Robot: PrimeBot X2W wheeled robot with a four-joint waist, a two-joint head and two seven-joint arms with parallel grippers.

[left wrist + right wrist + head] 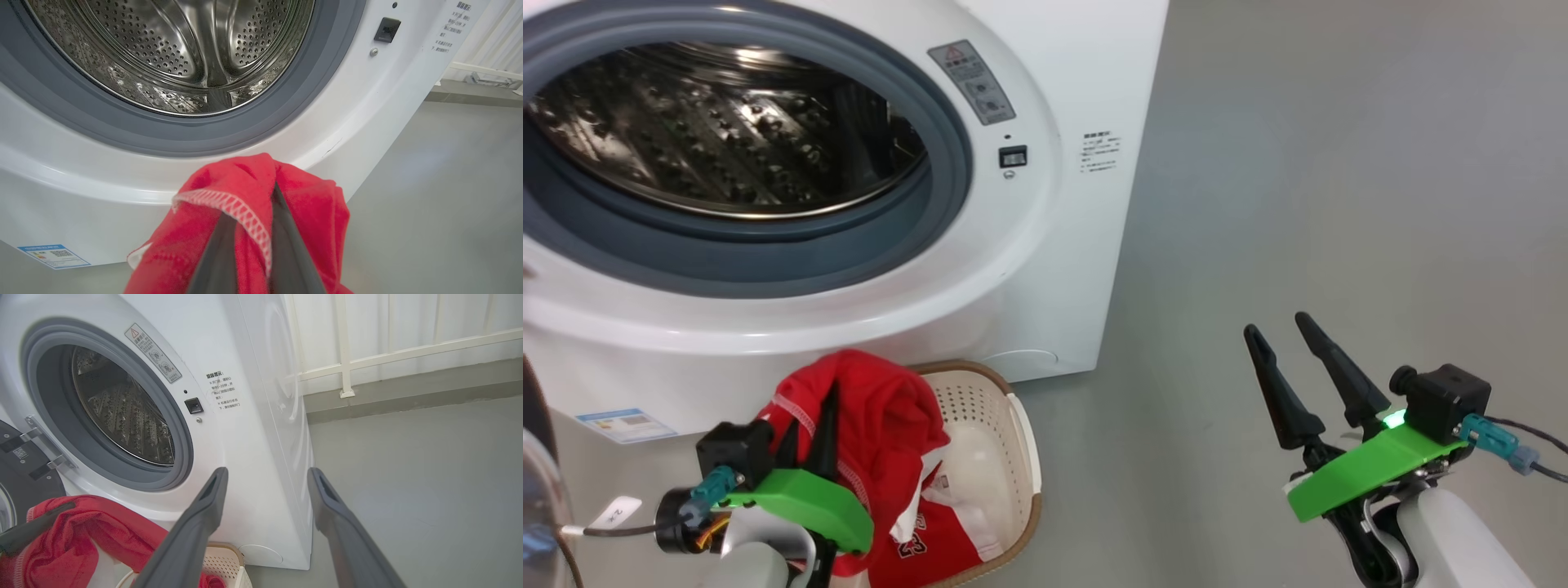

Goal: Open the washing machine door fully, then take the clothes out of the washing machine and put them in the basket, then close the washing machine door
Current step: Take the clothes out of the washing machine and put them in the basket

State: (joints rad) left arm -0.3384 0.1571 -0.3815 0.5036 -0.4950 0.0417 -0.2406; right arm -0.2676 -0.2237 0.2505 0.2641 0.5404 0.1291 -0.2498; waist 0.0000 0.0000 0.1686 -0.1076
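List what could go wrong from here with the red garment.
1. The garment drapes over the left gripper's fingers; when the jaws open, it may cling rather than drop.
2. It seems to hang over the basket's left side, so part may land on the floor.
3. The basket stands close under the washing machine's front; lowering the arm could bump either.

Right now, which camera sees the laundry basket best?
The head view. It looks down into the basket, showing its brown rim, holey wall and the red clothes hanging into it. The right wrist view catches just a corner low down. The left wrist view faces the drum and the clothes.
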